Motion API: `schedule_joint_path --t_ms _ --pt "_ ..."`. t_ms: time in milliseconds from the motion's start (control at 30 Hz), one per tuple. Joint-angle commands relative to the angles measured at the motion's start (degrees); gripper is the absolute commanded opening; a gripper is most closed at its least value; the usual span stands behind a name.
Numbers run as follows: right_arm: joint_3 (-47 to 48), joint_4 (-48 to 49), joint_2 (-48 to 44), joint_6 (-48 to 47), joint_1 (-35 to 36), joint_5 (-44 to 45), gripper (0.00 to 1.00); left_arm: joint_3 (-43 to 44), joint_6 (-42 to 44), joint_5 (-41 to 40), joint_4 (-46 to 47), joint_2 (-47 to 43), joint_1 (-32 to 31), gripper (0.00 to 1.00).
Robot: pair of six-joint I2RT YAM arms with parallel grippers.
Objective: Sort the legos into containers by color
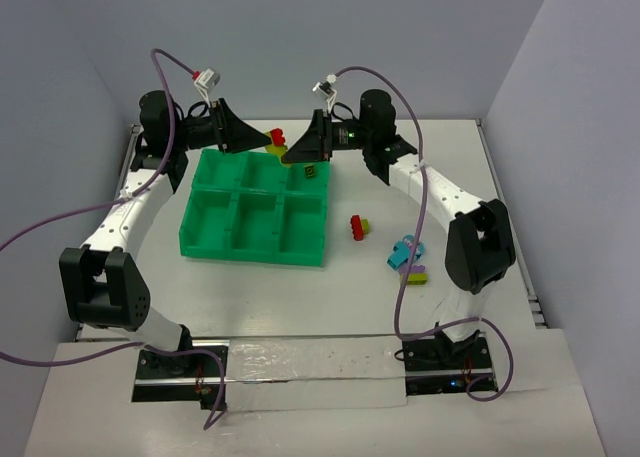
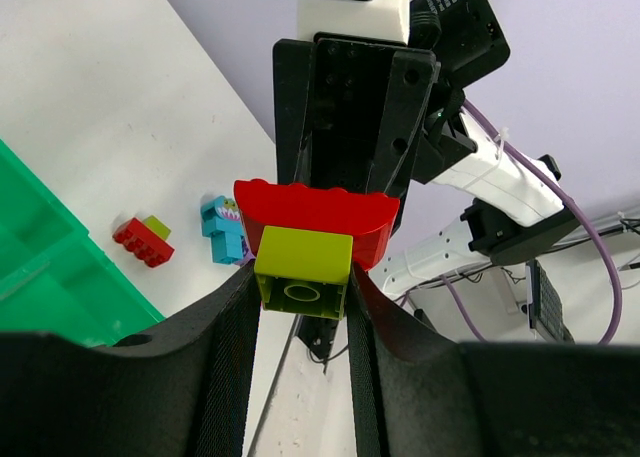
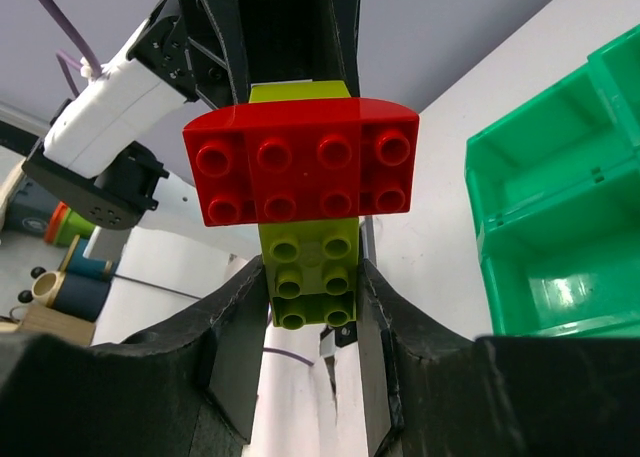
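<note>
Starting from the near edge of the white table (image 1: 500,177), a small cluster of cyan, purple and yellow-green legos (image 1: 408,260) lies loose on the right. A little farther in sits a loose red lego (image 1: 355,224) with a yellow-green one touching its right side. Left of these stands the green tray (image 1: 255,252). Its near row looks bare, and a small yellowish piece (image 1: 310,170) lies in the far right compartment. Above the tray's far edge the two arms meet nose to nose. The left gripper (image 2: 302,312) is clamped on one end of a yellow-green brick (image 2: 300,282), its fingers pressing both sides. From the opposite side the right gripper (image 3: 312,312) is likewise closed on another yellow-green brick joined to that one, studs facing its camera. A red brick (image 2: 315,217) with one curved edge sits crosswise on the yellow-green ones, held in the air between the two grippers, clear of the tray.
</note>
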Motion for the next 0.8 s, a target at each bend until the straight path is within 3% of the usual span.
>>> schedule_joint_path --t_ms 0,267,533,767 --pt "-3.14 4.87 -2.98 1.97 -0.01 -1.24 0.00 3.23 0.98 0.70 1.32 -0.33 0.38 0.00" --pt "-12.07 7.20 -9.19 2.08 -2.64 -0.01 0.00 3.52 -0.35 2.25 2.71 0.19 1.65 0.00" --pt "-13.26 3.54 -11.35 0.01 -5.18 3.33 0.00 1.16 -0.37 1.86 2.68 0.59 1.79 0.00" --pt "-6.33 -27.68 -12.23 -17.66 -4.90 24.07 0.00 3.09 4.46 -5.43 -6.50 0.82 2.51 0.00"
